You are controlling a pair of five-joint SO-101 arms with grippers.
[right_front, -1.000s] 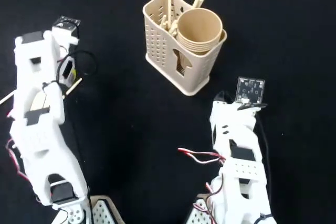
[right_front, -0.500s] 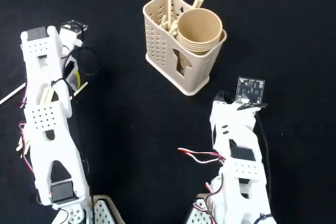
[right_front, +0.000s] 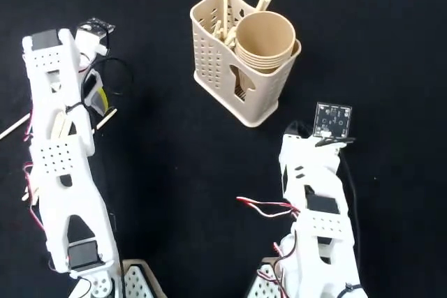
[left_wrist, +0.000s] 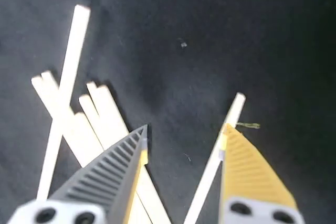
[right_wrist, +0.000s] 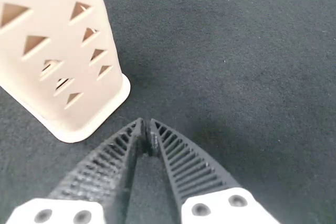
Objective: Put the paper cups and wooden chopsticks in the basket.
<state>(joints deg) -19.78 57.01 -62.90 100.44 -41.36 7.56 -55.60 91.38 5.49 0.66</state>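
Observation:
The beige basket [right_front: 223, 68] stands at the back centre, with stacked paper cups [right_front: 265, 36] and several wooden chopsticks [right_front: 225, 5] in it. More wooden chopsticks [left_wrist: 79, 119] lie on the black cloth at the left. My left gripper [left_wrist: 184, 129] hangs open low over them: the bundle lies beside its grey finger, and a single chopstick [left_wrist: 231, 111] runs along its yellow finger. In the high view, chopstick ends [right_front: 15, 128] stick out from under the left arm [right_front: 59, 151]. My right gripper [right_wrist: 145, 132] is shut on nothing, just in front of the basket's [right_wrist: 58, 51] base.
Black cloth covers the whole table [right_front: 391, 54]. The right arm [right_front: 311, 186] stands at the front right, with its red wires [right_front: 258, 206] sticking out to the left. Cables and dark clutter lie beyond the table's far edge.
The left arm has straightened and shifted over the loose chopsticks, and the chopstick by the yellow finger has slid a little. The right arm has kept still.

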